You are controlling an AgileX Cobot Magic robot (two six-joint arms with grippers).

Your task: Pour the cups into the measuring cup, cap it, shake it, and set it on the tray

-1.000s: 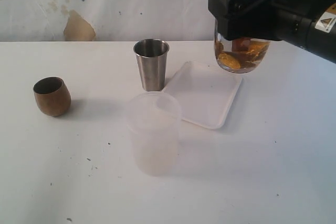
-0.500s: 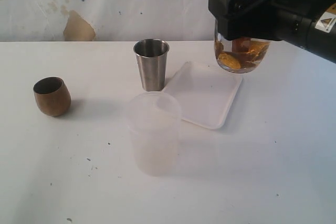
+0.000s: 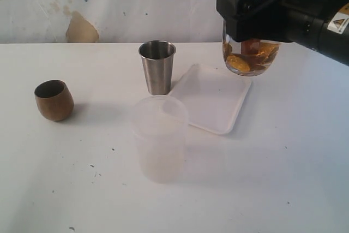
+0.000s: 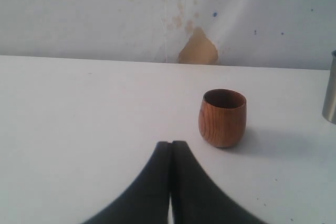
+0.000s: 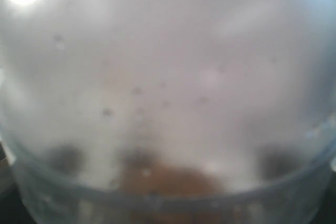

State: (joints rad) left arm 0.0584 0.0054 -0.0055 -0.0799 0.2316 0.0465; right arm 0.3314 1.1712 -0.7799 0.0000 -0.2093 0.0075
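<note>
My right gripper [image 3: 245, 17] is shut on the clear measuring cup [image 3: 251, 58], held upright in the air above the far right corner of the white tray [image 3: 210, 99]. Orange-brown pieces lie in its rounded base. The right wrist view is filled by the blurred measuring cup [image 5: 168, 103]. The steel tumbler [image 3: 157, 66] stands upright left of the tray. The brown wooden cup [image 3: 54, 100] stands at the far left. In the left wrist view my left gripper [image 4: 171, 144] is shut and empty, a short way from the wooden cup [image 4: 222, 117].
A wider frosted plastic cup [image 3: 160, 137] stands in front of the steel tumbler, near the tray's near left edge. The table top [image 3: 283, 178] is white. A stained wall [image 3: 82, 25] rises behind the table.
</note>
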